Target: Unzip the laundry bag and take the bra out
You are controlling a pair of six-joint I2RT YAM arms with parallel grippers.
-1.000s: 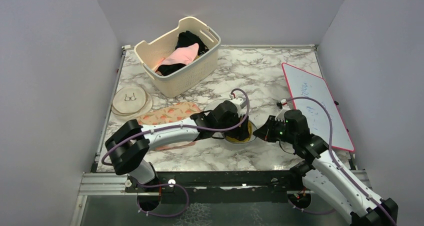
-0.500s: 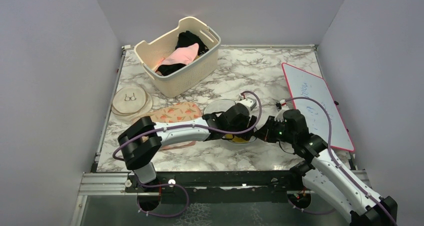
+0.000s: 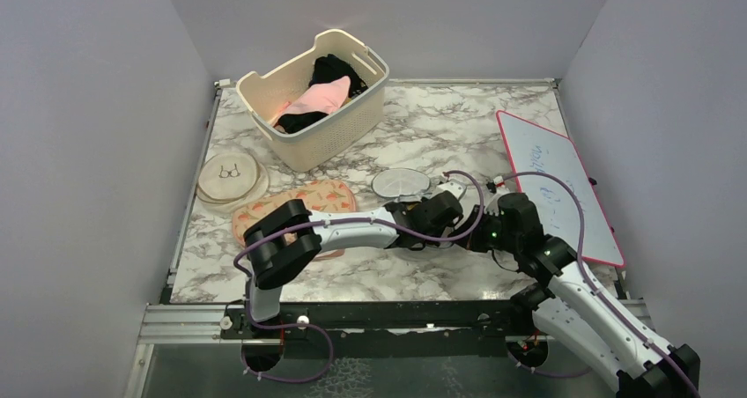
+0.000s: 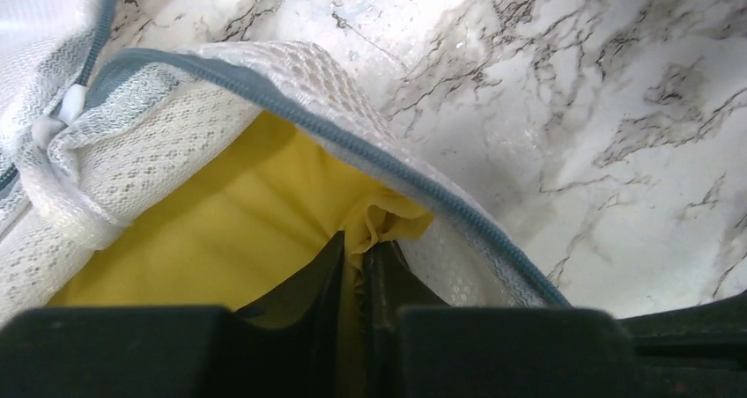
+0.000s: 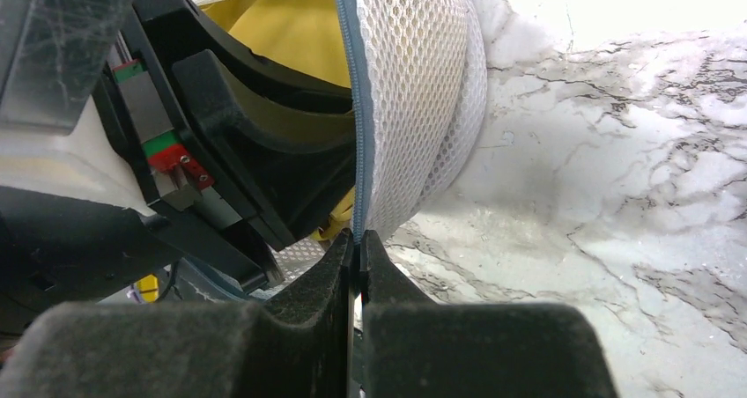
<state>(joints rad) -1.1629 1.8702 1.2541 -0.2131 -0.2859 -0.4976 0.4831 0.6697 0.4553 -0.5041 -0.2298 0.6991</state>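
Left hand [image 4: 356, 250]: I see it clenched on smooth yellow bra [image 4: 238, 213] fabric.
Right hand [image 5: 357, 239]: gripping the white mesh laundry bag [image 5: 414, 81] by its grey rim.

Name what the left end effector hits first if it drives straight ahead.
The left end effector is shut on the yellow bra, so that comes first. Just beyond that fold runs the zip rim of the bag, then bare table. Depth past the fold is unclear.

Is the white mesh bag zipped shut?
No: the laundry bag gapes open along its zip, baring yellow fabric that the left gripper pinches.
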